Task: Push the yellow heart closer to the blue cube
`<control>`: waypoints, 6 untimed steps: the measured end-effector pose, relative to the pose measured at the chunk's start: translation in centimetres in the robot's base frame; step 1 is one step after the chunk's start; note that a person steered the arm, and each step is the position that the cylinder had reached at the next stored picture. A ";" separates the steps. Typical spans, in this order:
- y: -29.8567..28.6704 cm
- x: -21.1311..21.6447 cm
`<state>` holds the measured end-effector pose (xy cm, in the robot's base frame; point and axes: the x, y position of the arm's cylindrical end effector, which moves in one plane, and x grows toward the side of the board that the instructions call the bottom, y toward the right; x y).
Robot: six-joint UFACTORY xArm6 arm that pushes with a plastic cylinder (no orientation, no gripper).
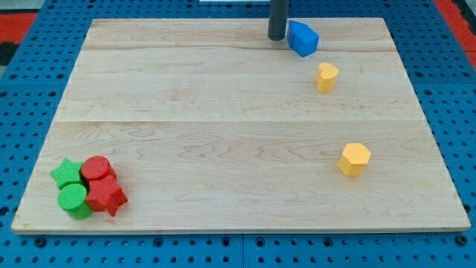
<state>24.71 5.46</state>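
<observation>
Camera view shows the yellow heart (pixel 326 77) near the board's upper right, just apart from the blue cube (pixel 303 38), which sits at about eleven o'clock from it. My tip (pixel 277 37) stands at nine o'clock of the cube, right beside it – touching or nearly so, I cannot tell which. No pincer is fitted, only the dark rod. At about five o'clock from the heart, well apart, lies a yellow hexagon block (pixel 354 158). Far off at the wooden board's (pixel 223 119) lower left corner huddle four blocks – a green star (pixel 67 173), a red cylinder (pixel 96 168), a green cylinder (pixel 74 200) and a red star (pixel 106 196).
</observation>
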 end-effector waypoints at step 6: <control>9.1 12.0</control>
